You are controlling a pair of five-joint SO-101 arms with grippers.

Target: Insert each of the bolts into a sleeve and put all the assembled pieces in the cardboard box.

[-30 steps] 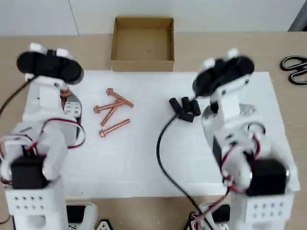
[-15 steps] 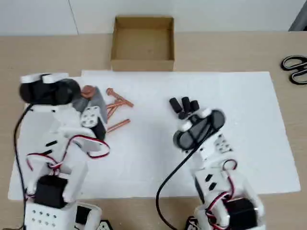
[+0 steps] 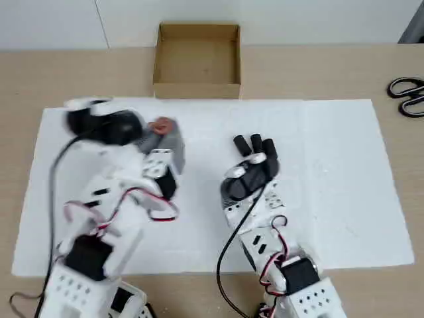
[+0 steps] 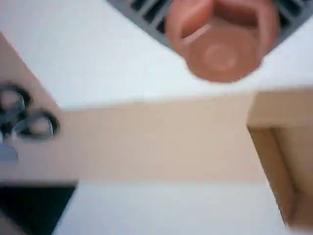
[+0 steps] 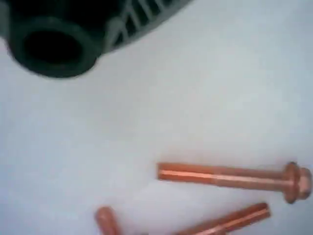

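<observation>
My left gripper [image 3: 163,130] hangs over the left part of the white sheet, shut on a copper bolt [image 3: 160,124]. The bolt's head [image 4: 221,46] faces the left wrist camera under the grey jaw. My right gripper [image 5: 63,34] is shut on a black sleeve [image 5: 51,47], its open bore facing the camera. The right arm [image 3: 248,177] stands mid-sheet, just in front of three loose black sleeves [image 3: 255,142]. Loose copper bolts [image 5: 230,176] lie on the sheet beyond the held sleeve. The open cardboard box [image 3: 197,89] sits at the back, past the sheet's far edge.
The white sheet [image 3: 338,179] covers most of the tan table. Black scissors [image 3: 407,95] lie at the far right on the bare table. The box's corner [image 4: 281,156] and the scissors [image 4: 27,122] appear far off in the left wrist view.
The left arm has swung right with its bolt, now covering the bolt pile. The right arm has lowered and moved left to the middle, close by the sleeves.
</observation>
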